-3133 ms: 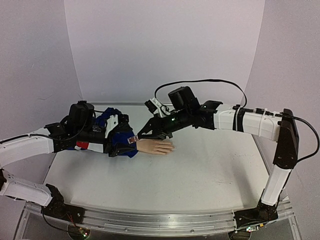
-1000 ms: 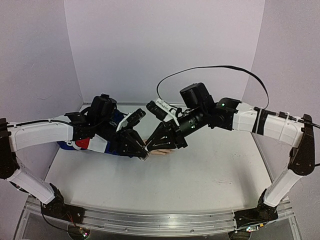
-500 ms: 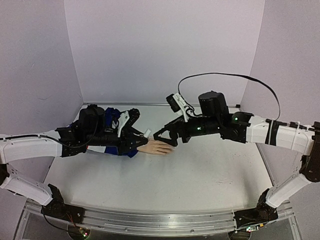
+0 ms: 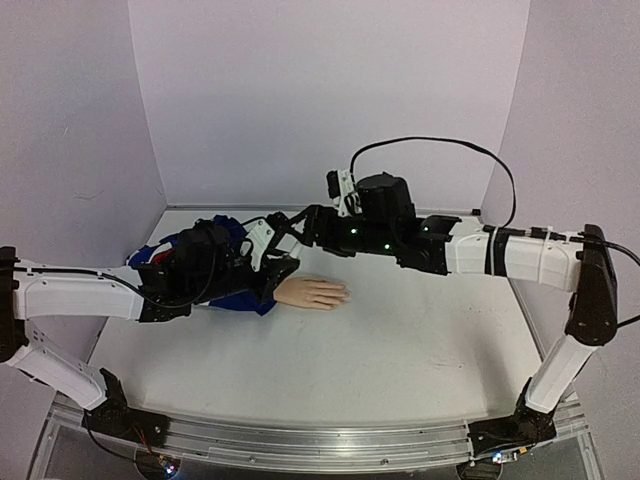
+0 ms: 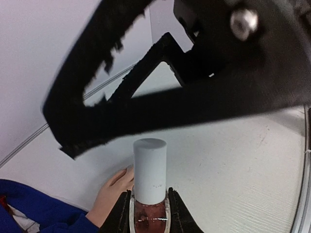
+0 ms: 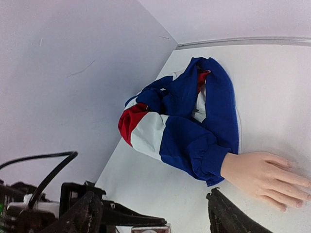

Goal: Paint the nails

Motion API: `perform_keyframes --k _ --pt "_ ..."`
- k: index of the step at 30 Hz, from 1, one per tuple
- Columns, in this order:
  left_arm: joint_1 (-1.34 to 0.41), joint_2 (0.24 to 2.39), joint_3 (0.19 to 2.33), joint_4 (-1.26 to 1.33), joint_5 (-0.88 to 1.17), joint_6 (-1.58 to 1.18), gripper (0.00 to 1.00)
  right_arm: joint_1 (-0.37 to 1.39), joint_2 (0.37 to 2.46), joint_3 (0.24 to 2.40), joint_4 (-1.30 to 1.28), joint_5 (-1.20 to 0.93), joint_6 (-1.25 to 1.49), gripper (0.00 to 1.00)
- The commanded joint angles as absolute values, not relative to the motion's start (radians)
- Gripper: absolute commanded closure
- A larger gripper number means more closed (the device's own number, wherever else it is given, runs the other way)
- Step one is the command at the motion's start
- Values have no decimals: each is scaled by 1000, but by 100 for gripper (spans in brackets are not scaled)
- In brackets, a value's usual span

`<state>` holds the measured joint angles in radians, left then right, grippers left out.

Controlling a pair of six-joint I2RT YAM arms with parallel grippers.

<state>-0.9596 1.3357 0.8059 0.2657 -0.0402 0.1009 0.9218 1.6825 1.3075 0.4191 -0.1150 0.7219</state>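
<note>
The pale peach mannequin hand [image 4: 312, 293] lies palm down on the white table, its blue, red and white sleeve [image 6: 180, 116] bunched behind it. The nails are too small to make out. My left gripper [image 5: 149, 213] is shut on a small pink bottle [image 5: 149, 221] with a white cap [image 5: 149, 167], held upright just left of the mannequin hand [image 5: 114, 191]. My right gripper [image 4: 290, 222] hovers directly above my left gripper [image 4: 275, 262]. Its jaws stand wide apart over the cap without touching it. In the left wrist view the right gripper [image 6: 153, 201] is open above the bottle's top [image 6: 150, 229].
Lilac walls close in the table at the back and on both sides. The sleeve sits near the back left corner [image 6: 177, 46]. Bare white table surface [image 4: 420, 340] stretches to the right and front of the mannequin hand. A black cable [image 4: 430, 145] arcs over the right arm.
My right gripper has moved up and left from beside the mannequin's fingers to above the left gripper, with its jaws spread. The left gripper keeps its hold on the bottle and has shifted slightly.
</note>
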Motion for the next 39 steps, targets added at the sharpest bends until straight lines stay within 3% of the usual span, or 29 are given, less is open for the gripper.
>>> perform_keyframes --k 1,7,10,15,16,19,23,27,31,37,39 --pt "-962 1336 870 345 -169 115 100 956 1722 1367 400 29 771 32" --pt "-962 1363 880 344 -194 92 100 973 1780 1401 388 18 764 45" --pt "-962 1365 884 343 -192 76 100 976 1803 1410 390 8 783 58" --pt "-960 1333 871 332 -167 67 100 977 1825 1400 429 -48 827 99" --pt "-958 1321 865 326 -145 61 100 976 1826 1400 434 -55 816 100" --pt "-896 1288 844 306 132 16 100 967 1834 1413 491 -226 687 100" --pt "-765 1234 820 311 771 -66 100 959 1861 1464 558 -858 343 100" --pt "-765 1205 803 317 1024 -30 100 958 1846 1442 560 -1186 230 100" --pt "-766 1222 824 319 1115 -14 100 957 1817 1400 559 -1212 192 100" --pt "-768 1221 813 319 996 38 100 941 1727 1304 553 -1055 185 100" --pt "-779 1221 803 319 845 24 100 917 1678 1266 540 -889 208 81"
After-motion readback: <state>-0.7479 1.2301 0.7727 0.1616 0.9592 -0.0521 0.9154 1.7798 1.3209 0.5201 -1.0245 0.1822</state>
